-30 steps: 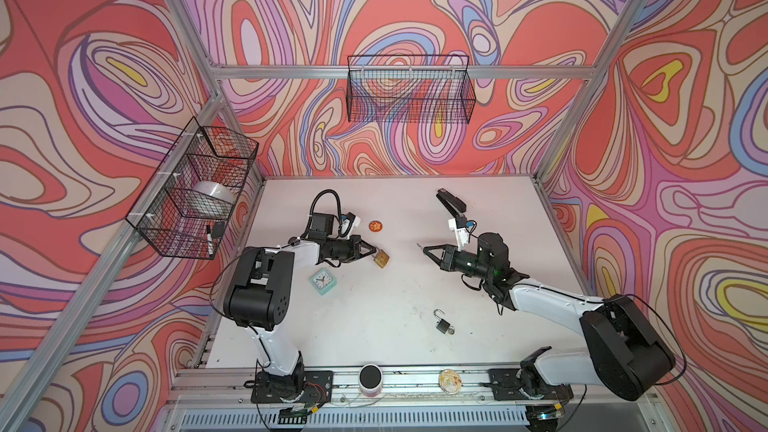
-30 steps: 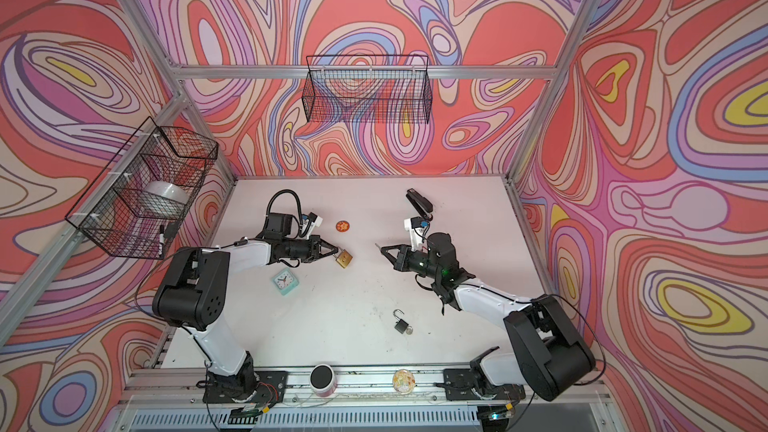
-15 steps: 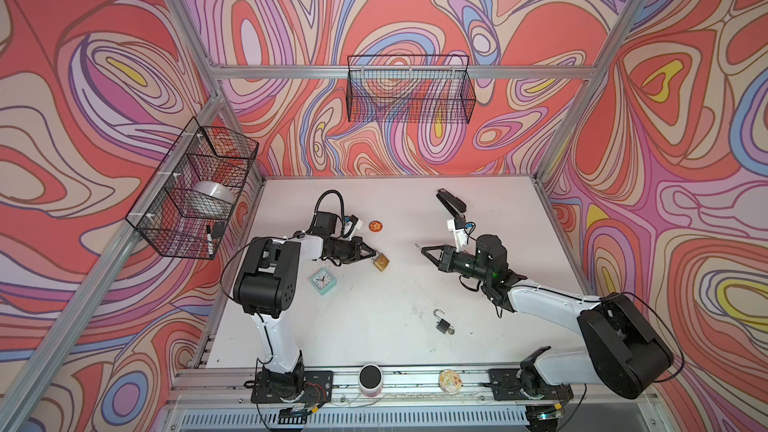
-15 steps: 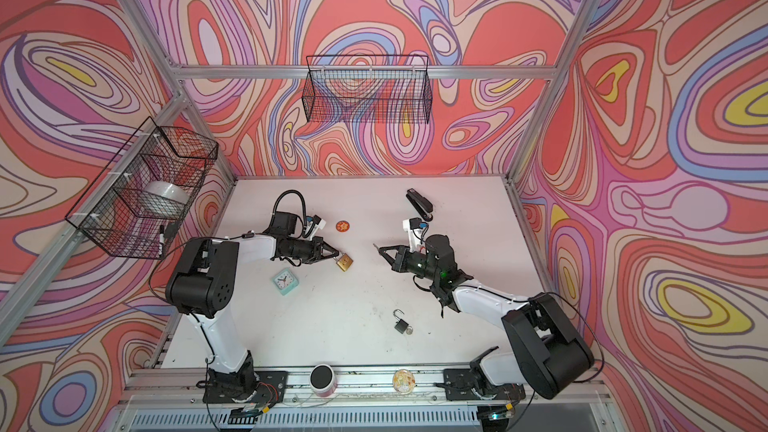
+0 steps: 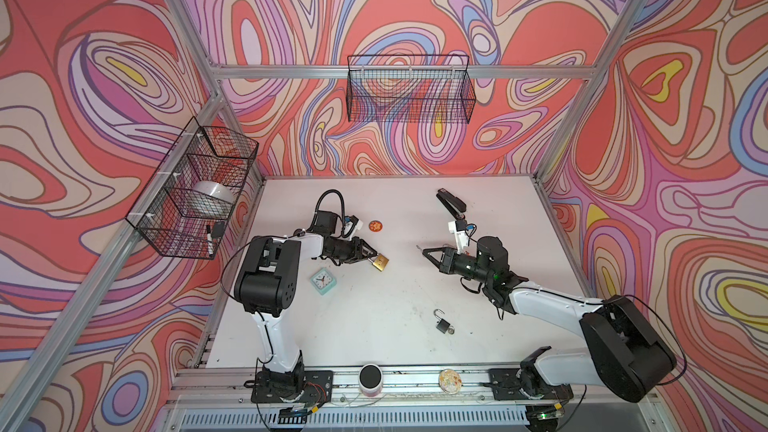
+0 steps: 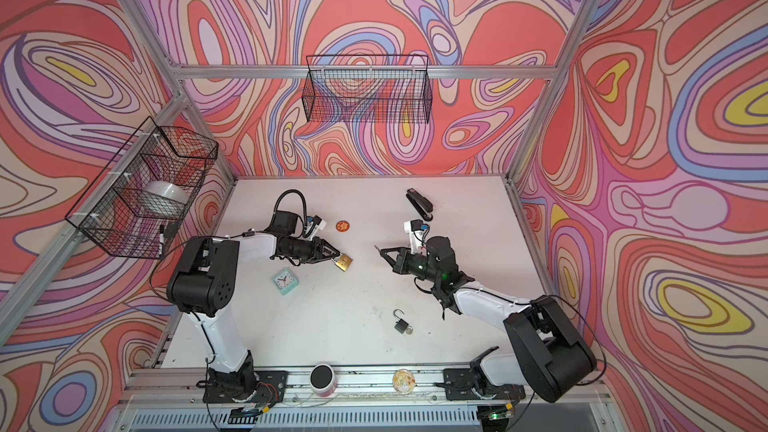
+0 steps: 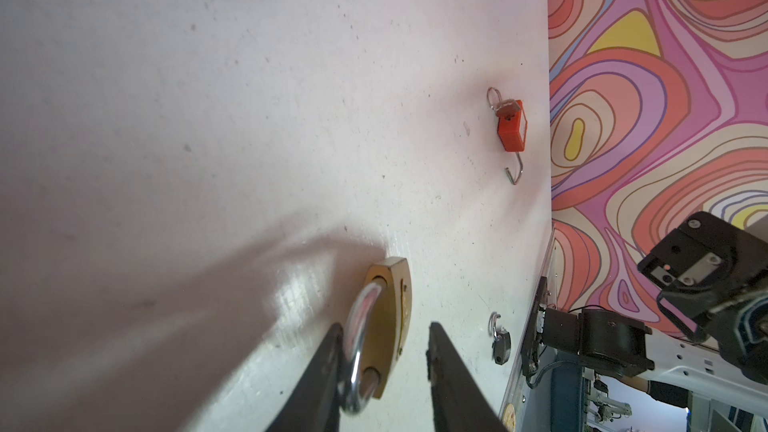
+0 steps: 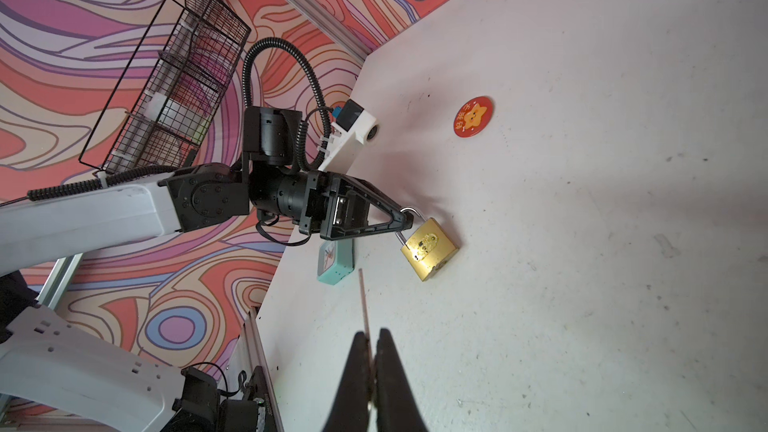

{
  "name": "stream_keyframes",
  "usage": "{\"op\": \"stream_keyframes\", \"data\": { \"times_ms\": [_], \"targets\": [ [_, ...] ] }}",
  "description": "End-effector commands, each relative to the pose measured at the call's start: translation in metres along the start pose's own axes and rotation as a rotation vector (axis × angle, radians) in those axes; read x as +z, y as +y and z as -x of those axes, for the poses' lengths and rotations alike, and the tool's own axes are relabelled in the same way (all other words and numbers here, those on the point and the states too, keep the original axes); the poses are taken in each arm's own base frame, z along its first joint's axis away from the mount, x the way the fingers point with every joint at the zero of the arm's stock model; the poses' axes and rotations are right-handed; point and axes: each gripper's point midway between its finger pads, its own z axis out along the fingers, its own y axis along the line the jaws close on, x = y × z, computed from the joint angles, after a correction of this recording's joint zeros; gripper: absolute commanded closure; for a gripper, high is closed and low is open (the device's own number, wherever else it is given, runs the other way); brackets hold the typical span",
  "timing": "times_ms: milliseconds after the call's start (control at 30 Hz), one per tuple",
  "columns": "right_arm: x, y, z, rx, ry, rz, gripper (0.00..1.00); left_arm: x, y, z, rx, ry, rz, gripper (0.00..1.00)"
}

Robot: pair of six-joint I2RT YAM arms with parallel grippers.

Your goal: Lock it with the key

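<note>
Brass padlock [image 5: 381, 263] is lying on the bench [image 5: 374, 309] at the tips of the left tool [image 7: 385, 326], its shackle [image 7: 358, 313] touching one finger; those jaws are standing spread. The right tool [image 8: 372, 336], well apart, is pinching the key [image 8: 364, 301].

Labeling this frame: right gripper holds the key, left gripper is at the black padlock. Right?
No. The left gripper is at the brass padlock, as the right wrist view shows; the black padlock lies apart, untouched. The right gripper does hold the key.

Swirling red, purple and cream walls [image 5: 415, 14] surround a white table [image 5: 374, 317], carrying wire baskets [image 5: 409, 89].
</note>
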Motion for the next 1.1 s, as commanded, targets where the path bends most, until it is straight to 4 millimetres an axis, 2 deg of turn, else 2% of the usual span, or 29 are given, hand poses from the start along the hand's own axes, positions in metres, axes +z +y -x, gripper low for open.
{"op": "stream_keyframes", "data": {
  "times_ms": [0, 133, 433, 633, 933, 1067],
  "targets": [
    [-0.003, 0.002, -0.002, -0.019, -0.003, -0.003, 1.0, 0.002, -0.004, 0.01, 0.02, -0.004, 0.006, 0.57],
    [-0.003, 0.002, -0.002, -0.021, -0.003, -0.005, 1.0, 0.005, -0.003, 0.015, 0.01, -0.003, 0.01, 0.52],
    [-0.006, 0.0, -0.003, -0.024, -0.006, -0.017, 1.0, 0.024, -0.01, 0.025, 0.025, 0.024, -0.001, 0.51],
    [-0.008, -0.001, -0.005, -0.018, -0.004, -0.023, 1.0, 0.034, -0.007, 0.036, 0.026, 0.02, 0.012, 0.51],
    [-0.008, -0.003, -0.005, -0.016, -0.004, -0.032, 1.0, 0.034, -0.011, 0.044, 0.031, 0.01, 0.006, 0.48],
    [-0.008, -0.006, -0.002, 0.01, -0.025, -0.057, 1.0, 0.027, -0.018, 0.047, 0.05, -0.017, 0.017, 0.48]
  ]
}}
